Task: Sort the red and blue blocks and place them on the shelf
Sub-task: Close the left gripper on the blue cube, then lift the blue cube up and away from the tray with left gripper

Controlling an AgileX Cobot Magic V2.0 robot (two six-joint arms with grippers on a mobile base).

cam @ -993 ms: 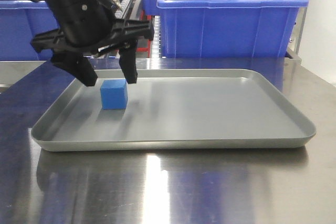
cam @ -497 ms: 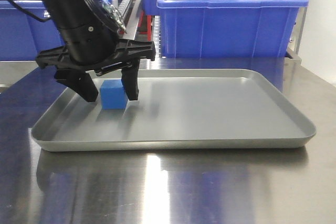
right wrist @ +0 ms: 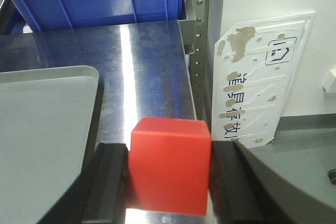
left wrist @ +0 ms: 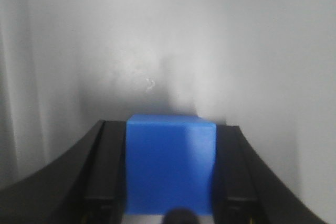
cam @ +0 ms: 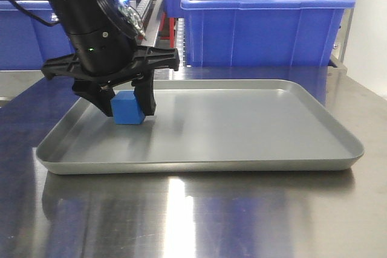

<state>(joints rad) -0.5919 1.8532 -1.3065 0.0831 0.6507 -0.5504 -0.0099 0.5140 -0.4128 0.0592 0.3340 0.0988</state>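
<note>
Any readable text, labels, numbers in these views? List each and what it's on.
White panel, right wrist view: vertical column of Chinese characters under a boxed symbol, too worn to read.
Red block, blue block, bins, tray: no text visible.

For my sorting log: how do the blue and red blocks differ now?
The blue block is bright blue, the red block bright red. The blue block is inside the grey tray; the red block is outside it, over the steel table. The left pincer clamps the blue block, the right pincer the red block. Both are plain cubes.
</note>
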